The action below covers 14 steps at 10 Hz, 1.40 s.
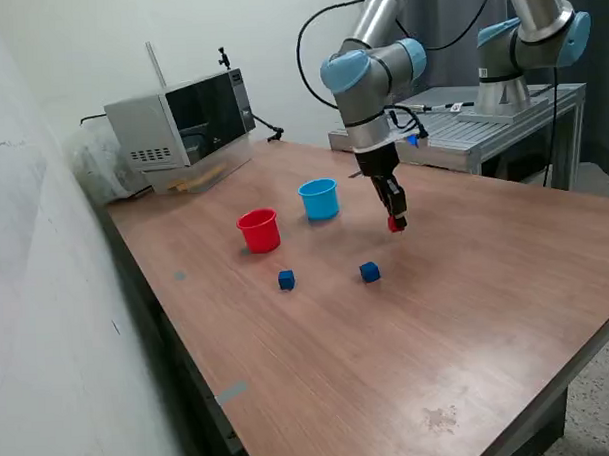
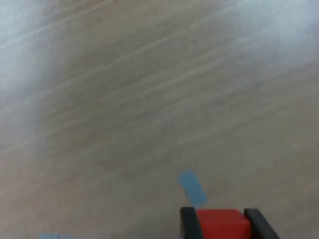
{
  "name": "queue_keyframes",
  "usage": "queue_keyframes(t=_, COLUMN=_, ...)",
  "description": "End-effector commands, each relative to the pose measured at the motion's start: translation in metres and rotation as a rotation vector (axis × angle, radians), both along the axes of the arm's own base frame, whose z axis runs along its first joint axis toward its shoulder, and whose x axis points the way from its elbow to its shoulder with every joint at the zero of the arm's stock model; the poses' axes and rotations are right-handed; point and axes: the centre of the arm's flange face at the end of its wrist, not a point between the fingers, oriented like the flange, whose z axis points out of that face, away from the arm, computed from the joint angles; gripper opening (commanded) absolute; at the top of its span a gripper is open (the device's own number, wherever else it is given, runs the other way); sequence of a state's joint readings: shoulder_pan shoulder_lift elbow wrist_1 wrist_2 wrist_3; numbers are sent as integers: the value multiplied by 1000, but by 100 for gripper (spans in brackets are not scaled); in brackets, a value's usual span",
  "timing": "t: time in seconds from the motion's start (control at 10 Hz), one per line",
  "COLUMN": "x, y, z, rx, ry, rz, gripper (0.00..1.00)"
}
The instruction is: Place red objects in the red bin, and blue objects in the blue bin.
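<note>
Sorting underway, one red cube in the gripper, nothing visibly binned yet.
Going by the exterior view's left to right: red bin [image 1: 259,231] sits well off to the left of the gripper, with the blue bin [image 1: 319,198] between it and the gripper, just left of the fingers; inside of either cup can't be seen, so contents unknown. Two blue cubes lie loose on the table [image 1: 468,312], one [image 1: 286,279] below-left of the gripper and nearer the red bin, the other [image 1: 370,272] just below the gripper. Gripper [image 1: 395,223] is clamped on a red cube [image 2: 222,222], held clear of the tabletop; wrist view shows it pinched between both fingers. Only one red cube visible; a second can't be found. Judged left: drop this cube in the red bin, then both blue cubes to the blue bin.
</note>
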<state>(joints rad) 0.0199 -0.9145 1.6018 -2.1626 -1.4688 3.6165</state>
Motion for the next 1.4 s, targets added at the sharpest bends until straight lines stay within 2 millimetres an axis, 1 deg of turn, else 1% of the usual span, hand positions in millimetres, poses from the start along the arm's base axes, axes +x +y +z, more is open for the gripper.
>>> queue_keyframes(t=0.0, x=-15, y=10, z=76, rx=43, ry=121, rz=-4, gripper=0)
queue_keyframes(t=0.1, x=-24, y=15, z=111, rx=64, ry=174, rz=-8, gripper=0)
queue_keyframes(t=0.2, x=-31, y=19, z=140, rx=93, ry=225, rz=12, gripper=0)
queue_keyframes(t=0.3, x=-40, y=35, z=160, rx=120, ry=262, rz=14, gripper=0)
queue_keyframes(t=0.4, x=-48, y=53, z=175, rx=129, ry=289, rz=-7, gripper=0)
queue_keyframes(t=0.5, x=-60, y=78, z=189, rx=157, ry=322, rz=-43, gripper=0)
queue_keyframes(t=0.6, x=-69, y=98, z=193, rx=180, ry=341, rz=-68, gripper=0)
queue_keyframes(t=0.7, x=-80, y=126, z=193, rx=195, ry=366, rz=-98, gripper=0)
queue_keyframes(t=0.8, x=-93, y=157, z=188, rx=205, ry=371, rz=-138, gripper=0)
queue_keyframes(t=0.9, x=-101, y=186, z=172, rx=211, ry=360, rz=-171, gripper=0)
queue_keyframes(t=1.0, x=-107, y=202, z=152, rx=214, ry=348, rz=-179, gripper=0)
queue_keyframes(t=1.1, x=-111, y=209, z=134, rx=215, ry=338, rz=-172, gripper=0)
queue_keyframes(t=1.2, x=-116, y=213, z=111, rx=214, ry=331, rz=-168, gripper=0)
queue_keyframes(t=1.3, x=-121, y=214, z=97, rx=214, ry=330, rz=-161, gripper=0)
